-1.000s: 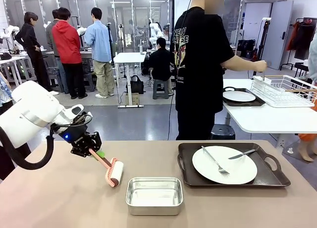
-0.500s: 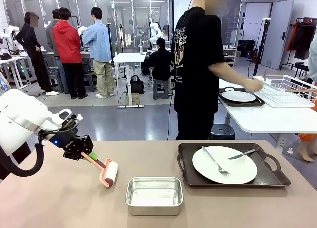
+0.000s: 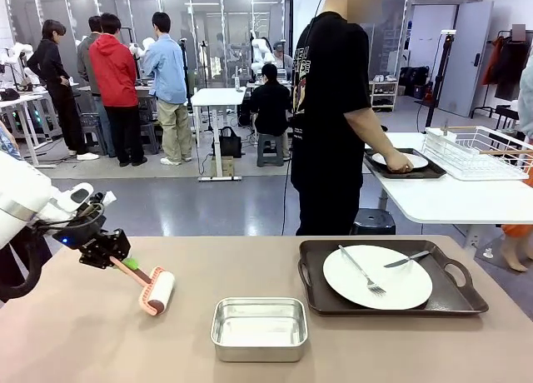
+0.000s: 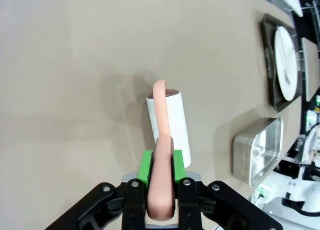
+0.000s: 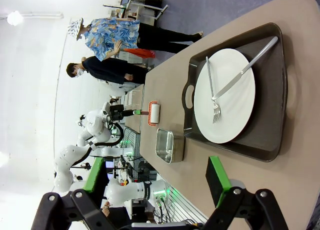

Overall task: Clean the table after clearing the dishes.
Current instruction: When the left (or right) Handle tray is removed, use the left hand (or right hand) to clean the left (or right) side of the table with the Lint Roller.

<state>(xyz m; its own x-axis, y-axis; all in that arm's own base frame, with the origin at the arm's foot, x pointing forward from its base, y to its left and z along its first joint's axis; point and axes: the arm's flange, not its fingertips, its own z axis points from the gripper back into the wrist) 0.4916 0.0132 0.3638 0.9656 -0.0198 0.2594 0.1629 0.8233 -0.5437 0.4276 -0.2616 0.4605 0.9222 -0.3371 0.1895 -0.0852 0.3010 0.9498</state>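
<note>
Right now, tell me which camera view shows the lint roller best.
The left wrist view: the lint roller is close and central, white roll and pink handle plain, the handle clamped in the left tool. The front view shows the lint roller smaller, side on; the right wrist view shows it tiny and far off.

Matt table (image 3: 83,341); glossy steel pan (image 3: 259,328).

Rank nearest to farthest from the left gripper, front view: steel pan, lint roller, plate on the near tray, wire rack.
1. Lint roller: held in the left gripper, far left.
2. Steel pan: centre, near edge.
3. Plate: on the near tray, right.
4. Wire rack: on the white table, far right.
</note>
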